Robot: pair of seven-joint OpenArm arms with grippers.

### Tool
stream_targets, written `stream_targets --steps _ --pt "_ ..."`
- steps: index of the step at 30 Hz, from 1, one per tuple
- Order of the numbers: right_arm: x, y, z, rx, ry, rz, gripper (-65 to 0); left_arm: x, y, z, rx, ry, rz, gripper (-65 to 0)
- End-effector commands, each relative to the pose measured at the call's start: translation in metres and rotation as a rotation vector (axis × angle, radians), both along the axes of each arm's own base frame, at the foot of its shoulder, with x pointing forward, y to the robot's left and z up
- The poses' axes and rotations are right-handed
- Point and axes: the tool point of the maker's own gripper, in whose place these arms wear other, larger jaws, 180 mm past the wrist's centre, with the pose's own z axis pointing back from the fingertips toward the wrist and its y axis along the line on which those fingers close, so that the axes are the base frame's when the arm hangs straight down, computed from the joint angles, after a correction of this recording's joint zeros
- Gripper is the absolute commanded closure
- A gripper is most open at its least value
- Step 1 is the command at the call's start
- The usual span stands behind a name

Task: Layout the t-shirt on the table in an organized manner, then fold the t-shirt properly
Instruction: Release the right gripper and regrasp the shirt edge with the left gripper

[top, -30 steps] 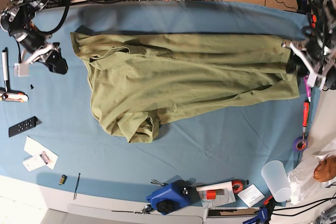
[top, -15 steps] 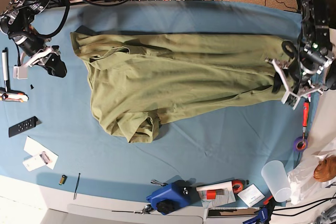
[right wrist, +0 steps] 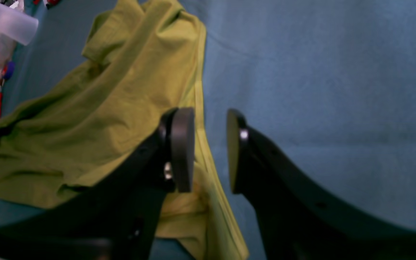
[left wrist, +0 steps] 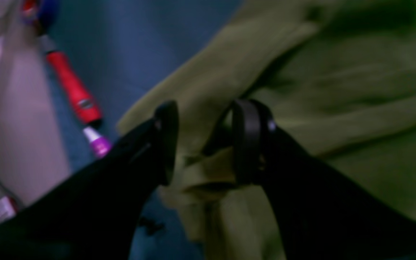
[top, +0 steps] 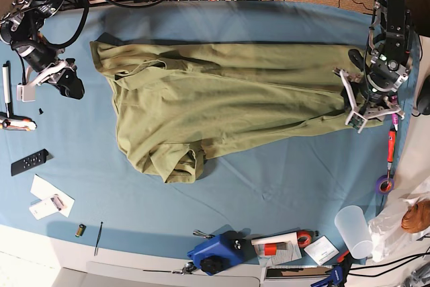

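Observation:
The olive-green t-shirt (top: 228,99) lies spread and wrinkled across the blue table (top: 269,179), with one bunched corner toward the front. My left gripper (top: 367,104) hovers open over the shirt's right end. In the blurred left wrist view, shirt fabric (left wrist: 338,90) shows under and between its black fingers (left wrist: 166,144), and the left gripper (left wrist: 204,144) grips nothing. My right gripper (top: 67,83) hangs open left of the shirt, over bare cloth. In the right wrist view the right gripper (right wrist: 209,150) is empty, with the shirt's edge (right wrist: 96,115) running below it.
A red-handled screwdriver (top: 391,146) and a purple tape roll (top: 384,184) lie by the right edge. A plastic cup (top: 353,230) stands front right and a blue tool (top: 215,253) at the front. A remote (top: 29,161) and papers (top: 50,201) lie at the left.
My left arm has swung in from the table's right edge to over the shirt's right end. The right arm and the shirt have barely moved.

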Motion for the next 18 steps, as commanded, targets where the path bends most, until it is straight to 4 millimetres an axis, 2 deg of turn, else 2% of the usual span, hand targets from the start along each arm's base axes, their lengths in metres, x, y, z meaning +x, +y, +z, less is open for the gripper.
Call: stream_targets --steps 1,12,16,18 --pt "0.008 -0.004 0.018 -0.015 -0.067 -0.002 -16.1 0.008 0.005 0.013 0.010 -0.042 -0.006 -25.6" --pt "0.009 -0.005 0.019 -0.015 -0.071 -0.004 -16.1 -0.001 0.007 -0.009 -0.014 0.029 -0.019 -25.6" --pt "0.010 -0.005 0.021 -0.014 -0.084 -0.009 -16.1 0.006 0.010 -0.002 -0.014 -0.022 -0.002 -25.6" --pt "0.011 -0.006 0.022 -0.014 -0.088 -0.011 -16.1 0.008 0.010 0.000 -0.012 -0.035 -0.005 -21.6"
